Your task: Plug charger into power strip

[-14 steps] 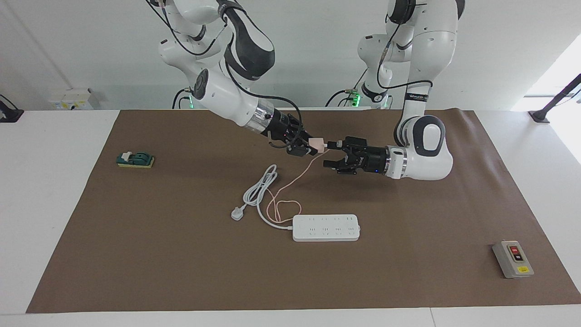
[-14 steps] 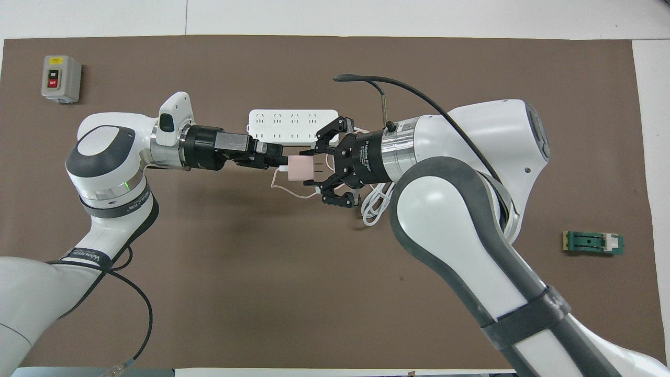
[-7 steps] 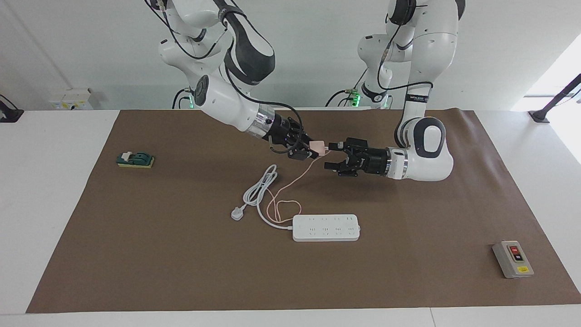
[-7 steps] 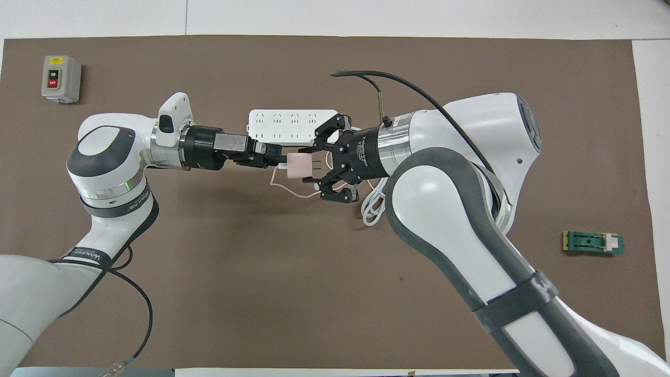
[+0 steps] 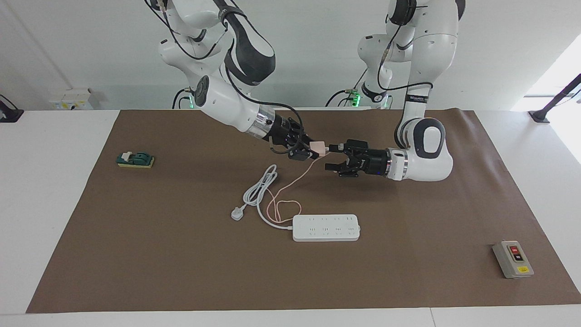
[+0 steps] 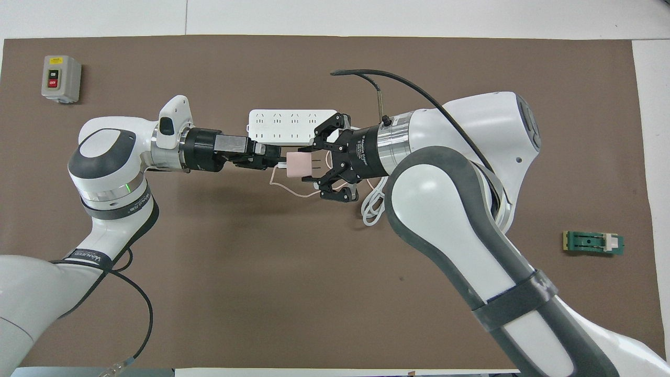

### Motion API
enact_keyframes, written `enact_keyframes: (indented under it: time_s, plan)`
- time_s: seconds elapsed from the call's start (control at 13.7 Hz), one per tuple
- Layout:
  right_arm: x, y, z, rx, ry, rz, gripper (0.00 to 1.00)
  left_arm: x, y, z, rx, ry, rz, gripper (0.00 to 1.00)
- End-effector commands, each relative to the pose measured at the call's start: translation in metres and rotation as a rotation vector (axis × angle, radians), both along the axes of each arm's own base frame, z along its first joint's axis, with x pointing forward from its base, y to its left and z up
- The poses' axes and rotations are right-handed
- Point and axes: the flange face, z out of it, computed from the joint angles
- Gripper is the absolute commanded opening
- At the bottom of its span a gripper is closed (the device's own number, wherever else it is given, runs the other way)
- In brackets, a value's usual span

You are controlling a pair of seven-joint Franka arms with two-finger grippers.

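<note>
Arms first: over the last second both my arms have barely shifted, so the two wrists remain nose to nose above the brown table mat (image 5: 408,281). The long white rectangular power strip itself has not moved; it lies flat on the mat, farther from me than both hands, with its thick white cord coiled beside it. My right gripper (image 5: 313,150) stays clamped on the small pale pink cube-shaped charger (image 5: 319,147), held up in the air over bare mat, nearer to me than the strip. My left gripper (image 5: 330,156) has kept its fingers spread wide, one fingertip just beside the charger's cable end, the other lower down; I cannot tell whether it touches. I judge this to be a handover about to happen rather than a plugging move, and nothing has been passed yet. The charger's long axis runs level, along the line from one hand to the other. Its metal prongs (image 6: 315,166) point back into my right gripper's own palm, toward the right arm's end of the table, not down at the sockets. Its thin pink cable (image 5: 297,174) leaves the end facing my left gripper and droops to the mat near the strip.
</note>
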Motion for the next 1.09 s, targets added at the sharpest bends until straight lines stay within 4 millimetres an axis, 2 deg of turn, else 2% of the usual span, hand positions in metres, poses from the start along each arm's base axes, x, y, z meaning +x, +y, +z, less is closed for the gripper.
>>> enact_keyframes:
  time_s: [0.0, 0.22, 0.51, 1.02]
  plan:
    - [0.004, 0.0, 0.003, 0.008, -0.006, 0.011, 0.0, -0.01, 0.006, -0.008, -0.007, 0.023, 0.062, 1.0]
    - [0.005, -0.002, 0.002, 0.008, -0.003, 0.009, 0.0, -0.022, 0.008, -0.006, -0.023, 0.062, 0.088, 1.0]
    - [0.005, -0.002, 0.002, 0.008, -0.003, 0.008, 0.0, -0.036, 0.011, 0.009, -0.003, 0.07, 0.106, 1.0]
    - [0.005, -0.002, 0.002, 0.01, -0.003, 0.005, 0.0, -0.034, 0.008, 0.013, -0.024, 0.072, 0.134, 1.0]
